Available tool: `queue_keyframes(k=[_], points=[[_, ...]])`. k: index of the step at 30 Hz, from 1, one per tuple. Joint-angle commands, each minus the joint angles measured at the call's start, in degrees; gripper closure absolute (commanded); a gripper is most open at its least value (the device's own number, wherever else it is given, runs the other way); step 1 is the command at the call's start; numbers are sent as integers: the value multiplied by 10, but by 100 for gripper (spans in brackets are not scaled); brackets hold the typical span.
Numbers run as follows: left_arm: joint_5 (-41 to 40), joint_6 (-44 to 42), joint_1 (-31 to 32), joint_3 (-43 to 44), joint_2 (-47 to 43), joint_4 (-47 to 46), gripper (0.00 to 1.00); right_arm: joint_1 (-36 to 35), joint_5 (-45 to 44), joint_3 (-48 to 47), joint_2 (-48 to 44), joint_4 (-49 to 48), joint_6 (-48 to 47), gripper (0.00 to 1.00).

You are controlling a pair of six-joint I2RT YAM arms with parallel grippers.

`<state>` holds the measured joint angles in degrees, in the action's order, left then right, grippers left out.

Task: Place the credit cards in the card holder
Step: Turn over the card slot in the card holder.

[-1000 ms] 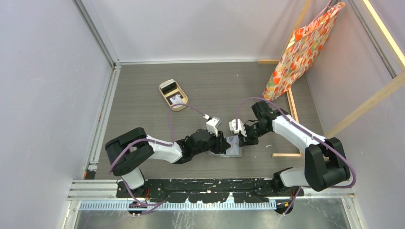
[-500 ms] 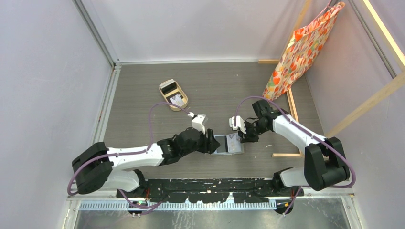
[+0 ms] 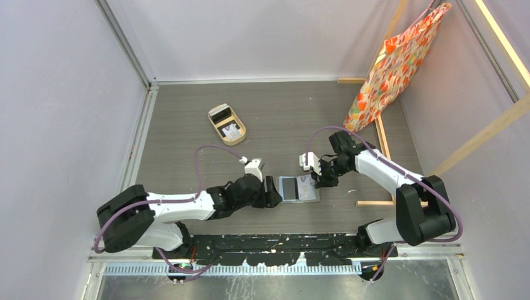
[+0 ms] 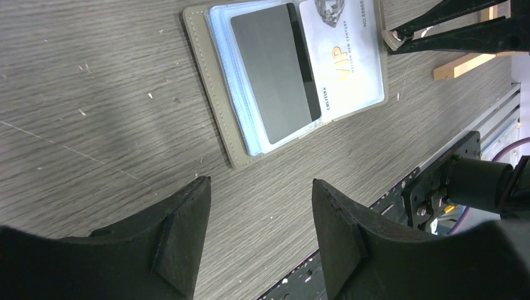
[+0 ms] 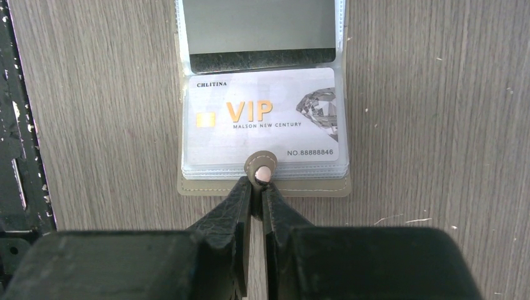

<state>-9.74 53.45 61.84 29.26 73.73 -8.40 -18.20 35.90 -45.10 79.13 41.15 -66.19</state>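
**Q:** What's different from a second ago?

**A:** My left hand (image 4: 259, 187) was right over the card holder (image 3: 299, 189). It has now backed off to the holder's left and is clear of it. Its fingers are spread wide with nothing between them. The holder looked half folded under me then; now it lies open and flat on the surface (image 3: 187, 112). My left arm has also swung out lower and further left.

**Q:** Right side?

**A:** My right hand (image 5: 257, 182) is in the same spot. It's narrow, pinched on the holder's snap tab (image 5: 261, 164) at its right edge.

**Q:** Where are the cards?

**A:** The black card (image 4: 275, 69) is in the left sleeve. The white VIP card (image 5: 262, 115) is in the right sleeve, by the tab. There's also a dark card (image 3: 220, 115) and a pale card (image 3: 232, 130) in the tan tray (image 3: 235, 141) at far left.

**Q:** Anything hidden or unclear?

**A:** The tray cards are too small to read. The left wrist view cuts off the top of the VIP card. The right wrist view cuts off the far edge of the black card. My right fingers cover the tab's lower part. I can't tell whether the sleeves stacked underneath hold anything.
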Motion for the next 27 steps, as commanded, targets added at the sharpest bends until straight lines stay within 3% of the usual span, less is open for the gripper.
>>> queue_keyframes(k=[1,5,14,27], points=[[23,49,-7,5,40,-60,38,1,3,-10,4,-6,0,86],[36,79,-7,18,82,-70,39,1,3,-10,1,-6,-2,85],[-15,148,-6,56,126,17,39,1,6,-10,2,-2,-5,85],[18,152,-7,-2,124,-138,39,-8,7,-9,16,1,-9,85]])
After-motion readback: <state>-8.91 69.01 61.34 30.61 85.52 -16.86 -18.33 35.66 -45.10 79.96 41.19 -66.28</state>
